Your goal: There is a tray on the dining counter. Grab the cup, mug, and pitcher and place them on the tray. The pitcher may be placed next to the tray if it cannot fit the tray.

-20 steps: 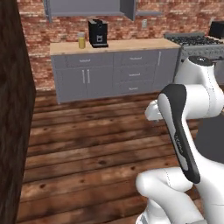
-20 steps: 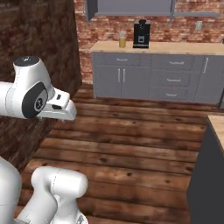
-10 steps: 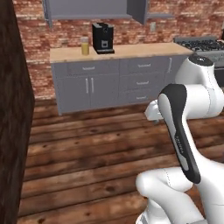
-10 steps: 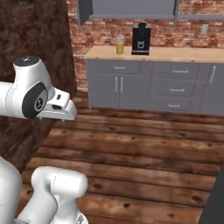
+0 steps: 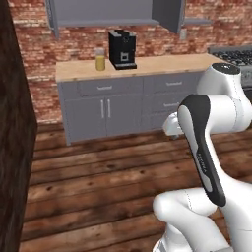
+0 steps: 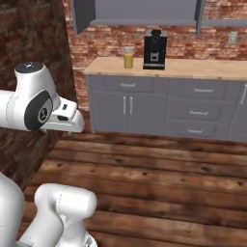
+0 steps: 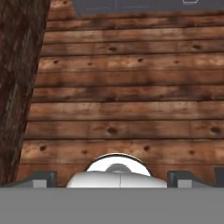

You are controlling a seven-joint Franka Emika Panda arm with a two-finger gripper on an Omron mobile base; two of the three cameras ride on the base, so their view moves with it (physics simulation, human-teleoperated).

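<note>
One pitcher (image 5: 100, 59), standing upright on the wood-topped counter (image 5: 162, 65) against the brick wall (image 5: 39, 47), just left of one black coffee machine (image 5: 121, 48) and apart from it by a narrow gap. Same pitcher (image 6: 128, 57) and machine (image 6: 155, 49) in the right base view, again side by side on that counter (image 6: 202, 69). Clear glass, filled most of the way with orange-yellow liquid.

Below the counter top, grey cabinet fronts (image 5: 106, 115): two doors with upright bar handles, and a column of drawers to their right, three counted in the right base view. Overhead, one grey wall cabinet (image 5: 108, 12); its side doors look swung outward. At the far right of the left base view, part of a stove (image 5: 235, 55). At the left edge of all three views, a dark brick wall (image 5: 15, 147). Plank floor (image 6: 159, 183) between robot and cabinets.

Arm folded close over the base, elbow raised, hand pointed down at the floor. Gripper (image 7: 112, 178) spread wide, one dark finger tip at each lower corner of the hand view, a white rounded part of the robot itself between them, holding nothing. Well apart from the pitcher.
</note>
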